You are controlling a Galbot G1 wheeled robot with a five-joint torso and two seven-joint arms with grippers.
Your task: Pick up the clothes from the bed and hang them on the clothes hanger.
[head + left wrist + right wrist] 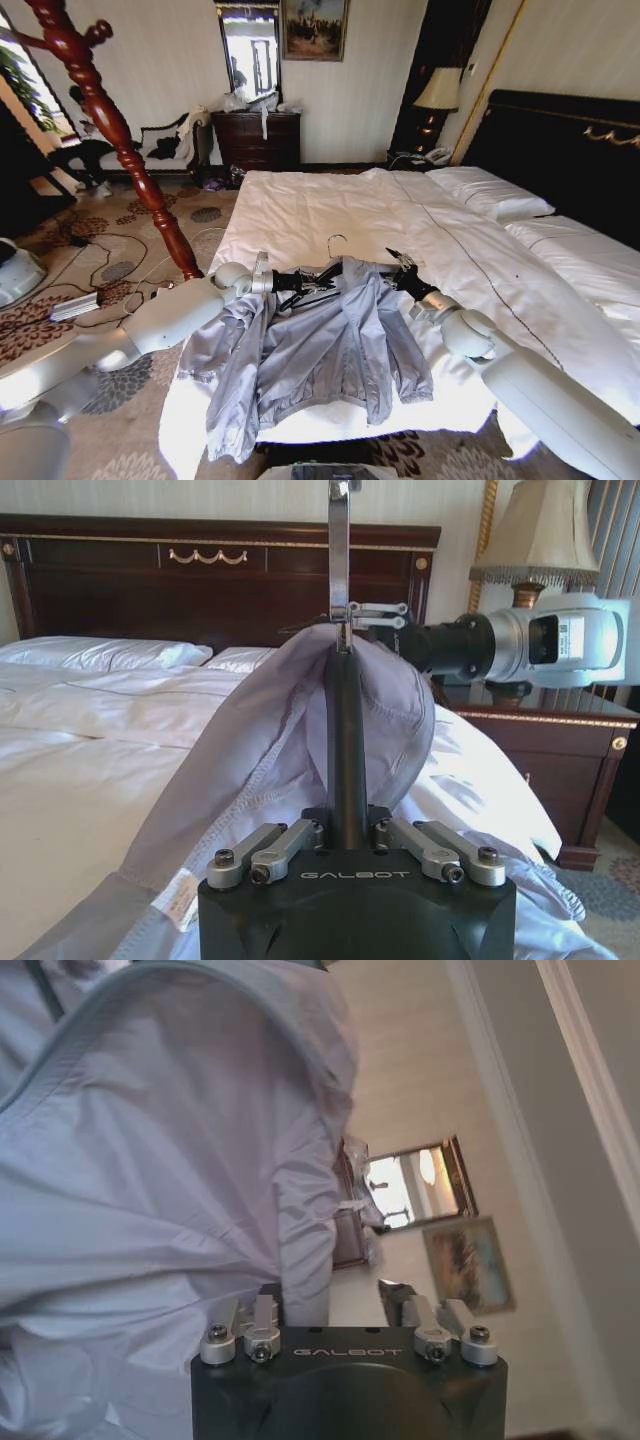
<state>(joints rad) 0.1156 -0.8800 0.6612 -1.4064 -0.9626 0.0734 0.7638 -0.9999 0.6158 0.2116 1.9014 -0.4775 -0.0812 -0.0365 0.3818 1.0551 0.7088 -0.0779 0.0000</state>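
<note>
1. Head view. The jacket (320, 350) lies spread over the near edge of the bed (330, 205), its hem hanging toward the floor. The clothes hanger (335, 272) sits at the collar, its silver hook (335, 243) standing up above the white duvet. The left gripper (300, 281) reaches in from the left at the jacket's left shoulder; the right gripper (405, 268) reaches in from the right at the opposite shoulder. A red-brown turned wooden post (120, 135) stands on the carpet left of the bed.

2. Left wrist view. The left gripper (349, 832) has its jaws drawn tight onto the black arm of the hanger (348, 740), which runs straight away from the camera under the grey fabric (270, 770). At the far end the right gripper (385, 615) meets the jacket's fabric beyond the hook's shank (339, 540). The black headboard (210, 575), a pillow (100, 653) and a bedside lamp (530, 530) stand behind.

3. Right wrist view. The right gripper (330, 1305) has its fingers parted, a gap showing between them. One finger (266, 1312) touches a hanging fold of the jacket (170, 1160); the other stands free. The fabric drapes over and just beside the gripper. A framed painting (468, 1265) and a mirror (408, 1185) hang on the wall beyond.
</note>
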